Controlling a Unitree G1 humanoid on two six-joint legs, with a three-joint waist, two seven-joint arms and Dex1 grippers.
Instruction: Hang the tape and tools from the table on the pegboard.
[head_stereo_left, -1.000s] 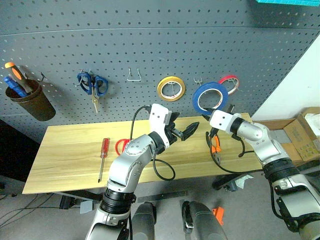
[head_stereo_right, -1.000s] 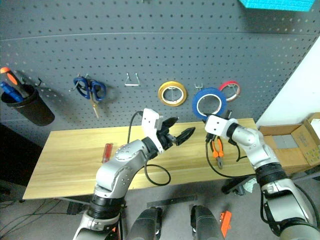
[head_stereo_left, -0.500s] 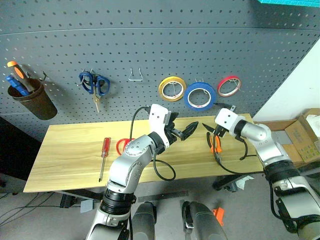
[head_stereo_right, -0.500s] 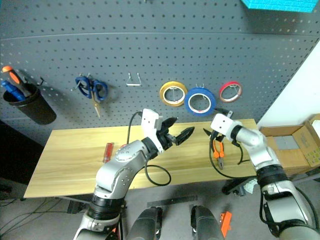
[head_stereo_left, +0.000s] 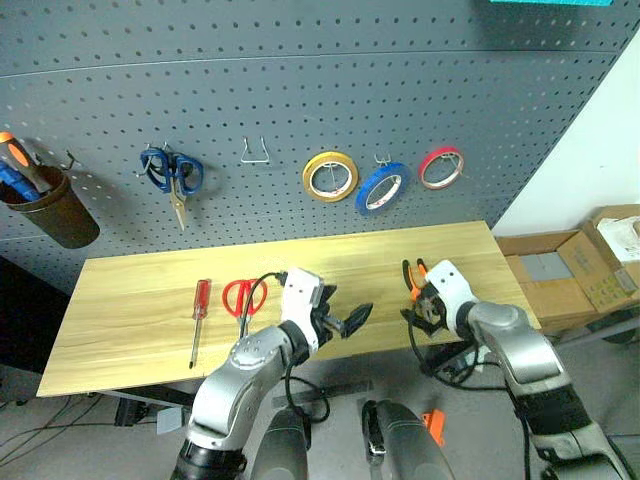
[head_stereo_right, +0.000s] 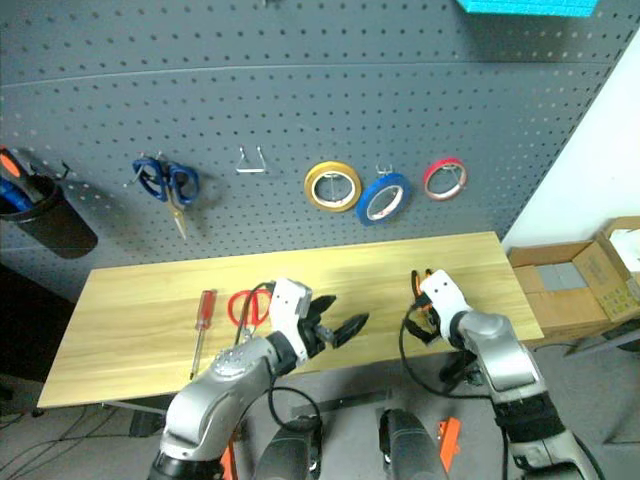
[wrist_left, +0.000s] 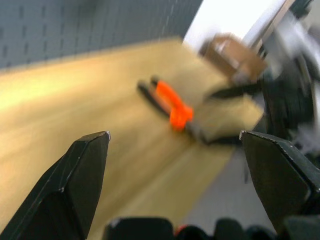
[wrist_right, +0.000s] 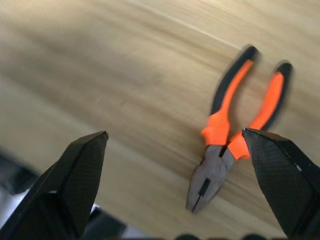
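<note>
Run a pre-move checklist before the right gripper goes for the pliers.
1. Blue tape hung on pegboard: ok.
2. Right gripper open, holding nothing: ok.
3. Pliers lying flat on table, unobstructed: ok.
4. Pliers centred between right fingers: not ok, offset toward one finger.
5. Left gripper open, away from pliers: ok.
6. Free hook for pliers: ok.

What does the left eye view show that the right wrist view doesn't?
Left eye view's own: the pegboard with the blue tape hung on it, and the red-handled scissors and screwdriver lying on the table. Right wrist view's own: the pliers' grey nose, seen closed. Shared: the pliers on the table's wood and the open right end effector near them.
</note>
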